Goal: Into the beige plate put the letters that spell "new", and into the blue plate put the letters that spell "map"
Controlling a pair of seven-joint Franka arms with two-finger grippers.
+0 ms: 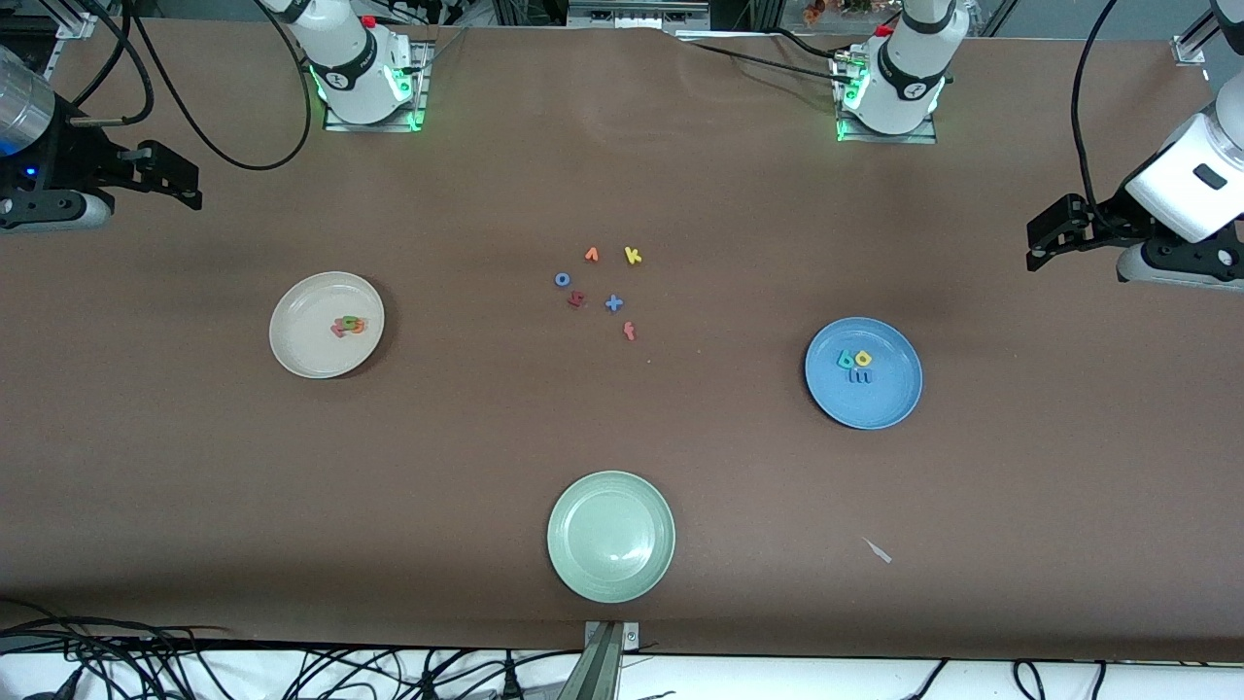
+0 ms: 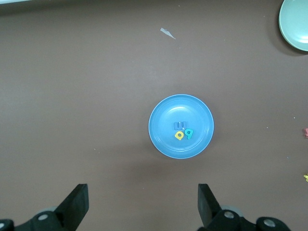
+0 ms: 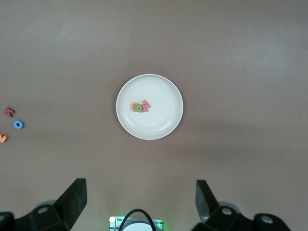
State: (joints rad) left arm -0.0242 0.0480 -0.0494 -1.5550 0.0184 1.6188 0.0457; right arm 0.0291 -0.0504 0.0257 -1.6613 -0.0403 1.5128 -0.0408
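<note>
A: Brown cloth covers the table [image 1: 622, 467]. Where do the plates sit around the loose letters [image 1: 598, 287] mid-table?

B: The beige plate [image 1: 292, 355] lies toward the right arm's end, holding the n, e, w cluster [image 1: 348, 326]. The blue plate [image 1: 889, 408] lies toward the left arm's end with m, a, p [image 1: 855, 365]; their facing is unclear. The pale green plate [image 1: 610, 535] lies nearer the camera.

A: Grippers?

B: The left gripper [image 2: 143, 204] and right gripper [image 3: 140, 202] hang high, jaws apart, empty.

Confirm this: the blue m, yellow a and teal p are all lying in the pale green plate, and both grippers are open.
Wrong plate. In the front view the blue m, yellow a and teal p lie in the blue plate; the pale green plate holds nothing. Both grippers are open.
</note>
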